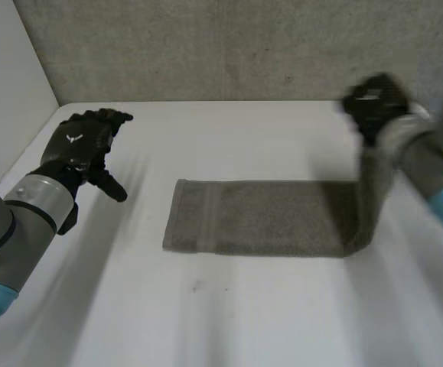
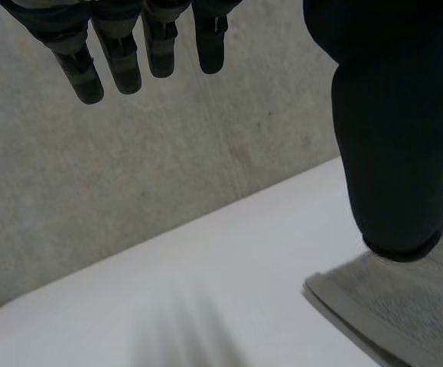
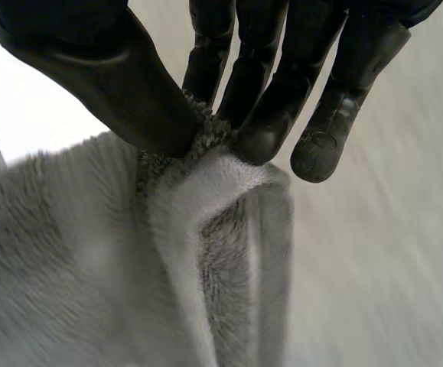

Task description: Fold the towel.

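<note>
fold barely begun: towel (image 1: 259, 218) end lifted
right hand (image 1: 374, 103) pinches its short end above the bench (image 1: 206, 321), the rest lying flat; left hand (image 1: 79, 145) hangs empty, fingers straight, apart from it. laying it over remains.

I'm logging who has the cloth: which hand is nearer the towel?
Right. The right hand pinches the towel at one end between thumb and fingers, holding it raised above the table. The left hand is open, off the towel's other end, not touching it.
</note>
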Tool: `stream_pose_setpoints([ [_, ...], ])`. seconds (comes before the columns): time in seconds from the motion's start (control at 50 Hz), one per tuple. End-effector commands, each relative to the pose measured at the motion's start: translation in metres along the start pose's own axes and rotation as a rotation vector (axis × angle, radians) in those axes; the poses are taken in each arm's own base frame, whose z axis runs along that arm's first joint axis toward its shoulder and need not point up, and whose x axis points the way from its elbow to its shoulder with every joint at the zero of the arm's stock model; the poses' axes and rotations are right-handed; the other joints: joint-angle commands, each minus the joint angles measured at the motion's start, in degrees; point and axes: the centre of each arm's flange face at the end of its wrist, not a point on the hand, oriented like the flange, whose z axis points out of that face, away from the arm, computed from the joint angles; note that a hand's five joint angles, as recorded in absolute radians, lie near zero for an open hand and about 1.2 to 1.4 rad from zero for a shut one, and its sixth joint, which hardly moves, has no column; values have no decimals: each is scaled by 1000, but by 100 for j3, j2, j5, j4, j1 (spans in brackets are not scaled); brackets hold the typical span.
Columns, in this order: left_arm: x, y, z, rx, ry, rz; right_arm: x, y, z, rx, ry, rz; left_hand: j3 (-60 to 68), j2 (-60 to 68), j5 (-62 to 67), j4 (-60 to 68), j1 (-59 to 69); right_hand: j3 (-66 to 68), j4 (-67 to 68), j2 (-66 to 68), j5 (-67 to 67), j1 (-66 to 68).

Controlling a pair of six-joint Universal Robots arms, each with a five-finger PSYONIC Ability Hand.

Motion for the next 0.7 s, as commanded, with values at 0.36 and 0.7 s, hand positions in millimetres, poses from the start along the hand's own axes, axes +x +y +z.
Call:
stream_pose_setpoints([
  [0.36, -2, -4, 2, 14, -4, 0, -228, -84, -69, 234, -501, -8, 46, 41, -136, 52, 13, -6670, -6684, -6580, -6656, -6597],
  [0.7, 5, -5, 2, 27, 15, 2, -110, 17, -65, -162, -314, 387, 46, 41, -136, 52, 13, -6670, -6684, -6580, -6656, -6597],
])
